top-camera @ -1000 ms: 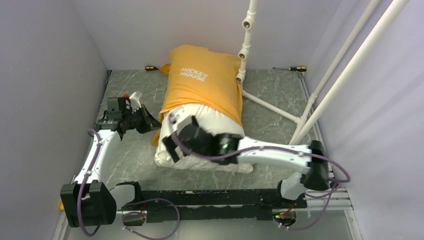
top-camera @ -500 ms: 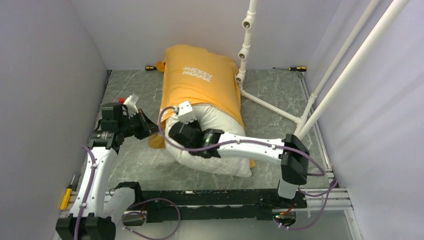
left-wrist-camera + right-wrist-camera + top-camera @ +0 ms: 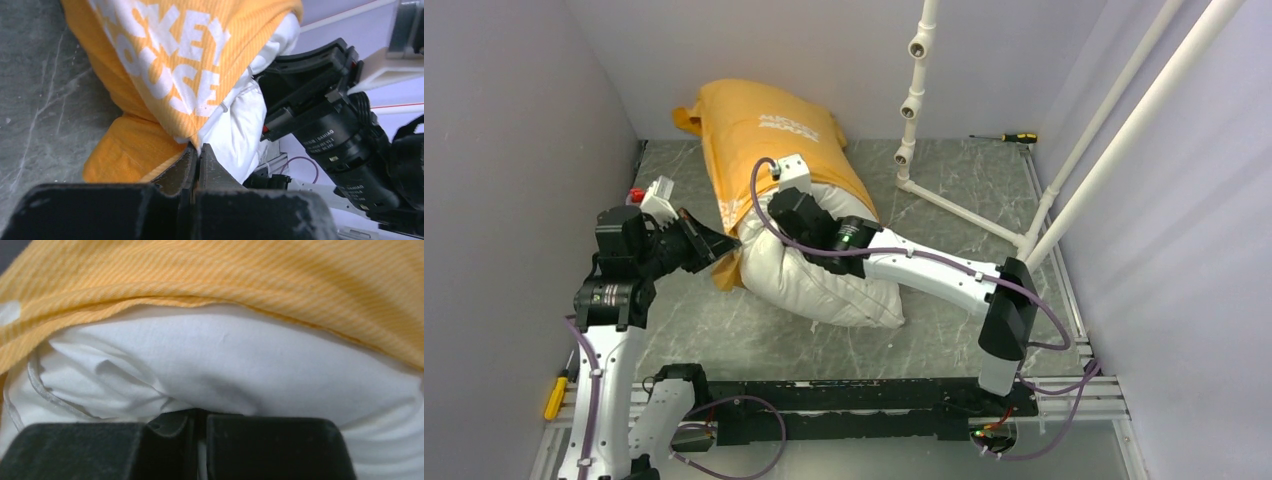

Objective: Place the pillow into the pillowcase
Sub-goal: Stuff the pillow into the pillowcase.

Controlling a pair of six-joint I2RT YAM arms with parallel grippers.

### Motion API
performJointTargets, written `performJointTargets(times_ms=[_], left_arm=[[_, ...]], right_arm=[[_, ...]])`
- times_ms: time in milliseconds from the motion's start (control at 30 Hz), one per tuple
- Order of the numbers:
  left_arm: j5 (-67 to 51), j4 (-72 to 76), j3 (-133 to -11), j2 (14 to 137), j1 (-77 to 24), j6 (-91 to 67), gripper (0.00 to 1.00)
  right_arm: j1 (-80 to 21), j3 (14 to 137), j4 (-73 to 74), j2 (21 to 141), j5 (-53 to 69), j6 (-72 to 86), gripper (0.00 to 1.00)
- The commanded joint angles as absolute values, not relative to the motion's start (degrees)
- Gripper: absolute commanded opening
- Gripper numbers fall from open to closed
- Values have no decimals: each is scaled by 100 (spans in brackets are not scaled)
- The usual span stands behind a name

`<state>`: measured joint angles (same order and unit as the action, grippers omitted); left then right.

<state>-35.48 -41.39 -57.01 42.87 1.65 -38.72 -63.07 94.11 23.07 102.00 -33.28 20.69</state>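
Two end effectors are clamped on fabric as I watch from the remote station. The left end effector has its jaws pressed together on the open hem of the pillowcase, where orange cloth meets white, left of centre in the overhead view. The right end effector is closed on a pinch of the pillow, with a fold of white fabric drawn down between its fingers just below the case's hem.

The pillow lies diagonally across the grey marbled tabletop, partly inside the case. Its far part, toward the upper left and the back wall, is covered in orange. Its near part, toward the lower centre, is bare and white. White "MICKEY MOUSE" lettering shows on the case's upper side.

A white pipe frame stands right of the pillow at the back. A screwdriver with a yellow-and-black handle lies by the back wall at upper right. A second screwdriver, yellow-handled, lies at the lower left edge beside the left arm.
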Motion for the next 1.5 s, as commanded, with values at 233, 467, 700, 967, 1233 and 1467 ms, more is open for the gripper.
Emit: performJointTargets(times_ms=[233, 467, 700, 967, 1233, 1467], left_arm=[[-5646, -3568, -7232, 4694, 44, -4711, 0], [-5857, -3283, -7786, 5364, -556, -5014, 0], [-5404, -3121, -7555, 5724, -1895, -4973, 0], [-3717, -4605, -8406, 6142, -3233, -4007, 0], [1283, -8096, -9378, 6384, -3234, -2914, 87], [2935, -8558, -8725, 6291, -2743, -3041, 99]], right_arm=[[-4999, 8960, -1217, 9932, -149, 3225, 0], [-4840, 9382, -1642, 10433, 1145, 3778, 0], [-4731, 10131, -1912, 11129, 1832, 4456, 0], [-4564, 9545, -2388, 11000, 2004, 4964, 0], [-4552, 9225, -2201, 10983, 2088, 4920, 0], [-4548, 9242, -2110, 11073, 2228, 4900, 0]])
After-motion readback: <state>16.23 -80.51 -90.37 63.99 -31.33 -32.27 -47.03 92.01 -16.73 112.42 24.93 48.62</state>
